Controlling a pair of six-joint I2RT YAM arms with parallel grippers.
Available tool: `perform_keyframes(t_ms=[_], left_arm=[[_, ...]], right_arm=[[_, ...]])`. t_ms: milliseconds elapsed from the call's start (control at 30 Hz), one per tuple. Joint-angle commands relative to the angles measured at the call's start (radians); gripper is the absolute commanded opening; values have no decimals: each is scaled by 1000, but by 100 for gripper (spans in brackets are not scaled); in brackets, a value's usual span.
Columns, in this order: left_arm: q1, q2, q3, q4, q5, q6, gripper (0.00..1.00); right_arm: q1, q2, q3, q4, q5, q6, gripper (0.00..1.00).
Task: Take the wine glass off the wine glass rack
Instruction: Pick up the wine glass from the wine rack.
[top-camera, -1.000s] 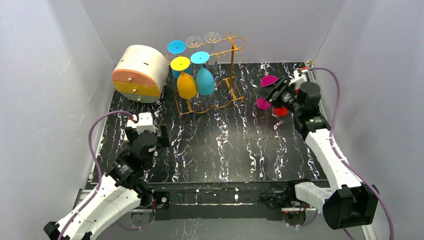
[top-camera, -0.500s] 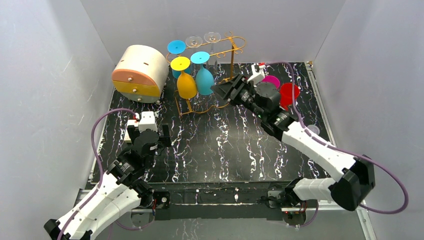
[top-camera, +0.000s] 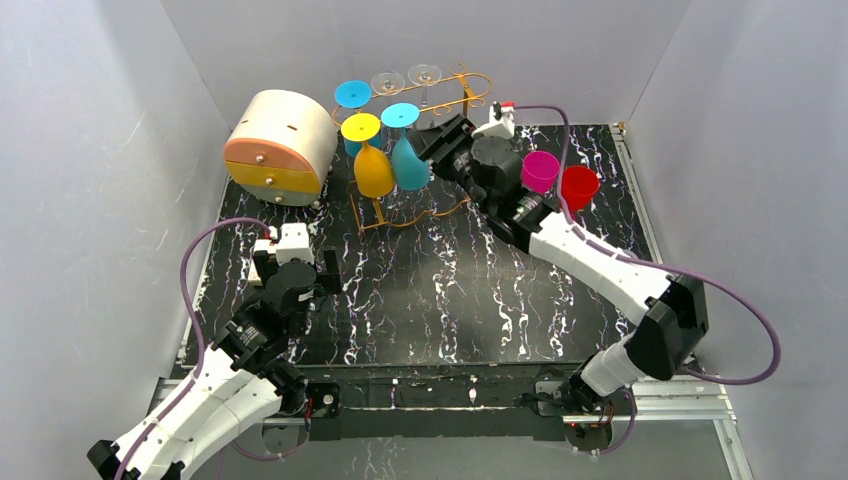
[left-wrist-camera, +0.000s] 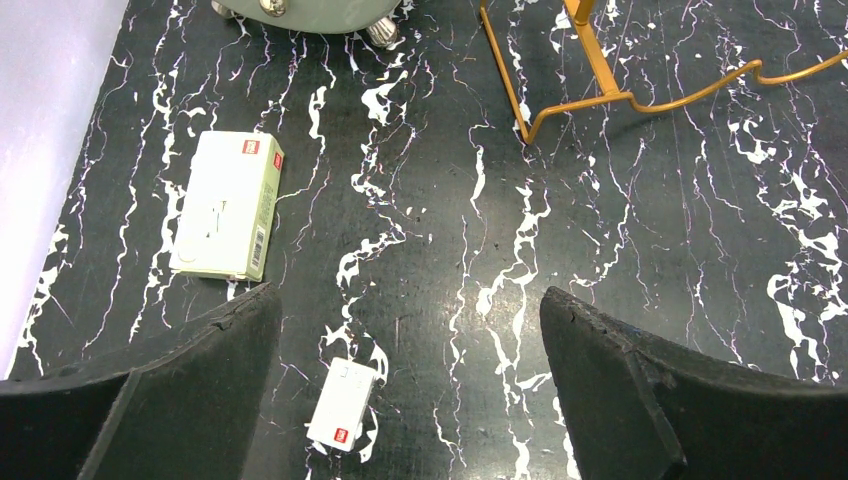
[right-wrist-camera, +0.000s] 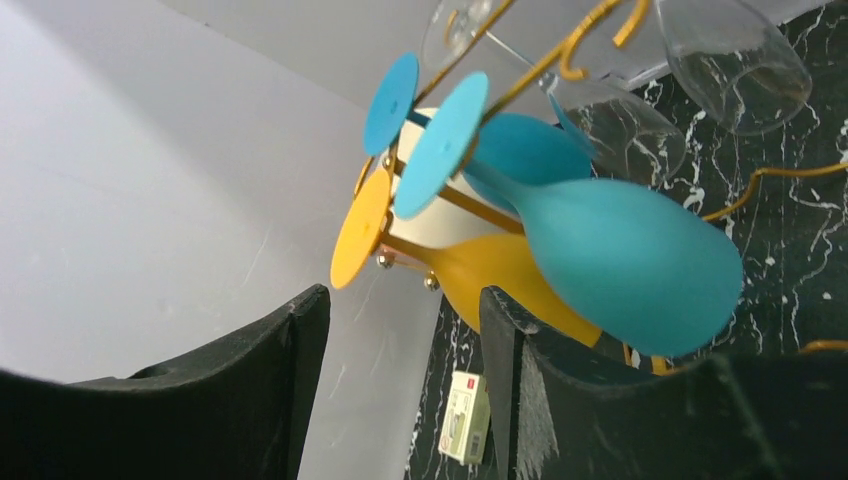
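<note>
Black marbled counter (top-camera: 450, 290), bare run down the middle. Round drawer box (top-camera: 280, 145) sits just left of wine glass rack (top-camera: 465, 95) at the back edge. Teal wine glass (top-camera: 409, 160) hangs there beside yellow glass (top-camera: 373, 172). Right gripper (right-wrist-camera: 400, 300) released, close beside the teal one. Magenta cup (top-camera: 540, 170) and red cup (top-camera: 579, 186) to the right. Left gripper (left-wrist-camera: 405, 295) spread, empty.

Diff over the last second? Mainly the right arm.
The right gripper swung left, away from the magenta glass and red glass, over to the wine glass rack. Its jaws are open close beside the hanging teal glass, and it has taken hold of nothing. Unchanged: the left gripper is open and parked, and the rack's glasses are in place.
</note>
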Motion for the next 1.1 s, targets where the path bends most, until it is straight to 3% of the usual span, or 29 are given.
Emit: perform_keyframes(t_ms=[0,467,1067], left_arm=[[5,-8,34,15,-8,5,98],[5,-9,35,18,28,8,98],[5,10,37,23,31,24,98]], right_arm=[[4,66,184,-71,71,-31,64],[4,219,381,-166,115,-94,47],[4,341,538,-256,225,-158,46]])
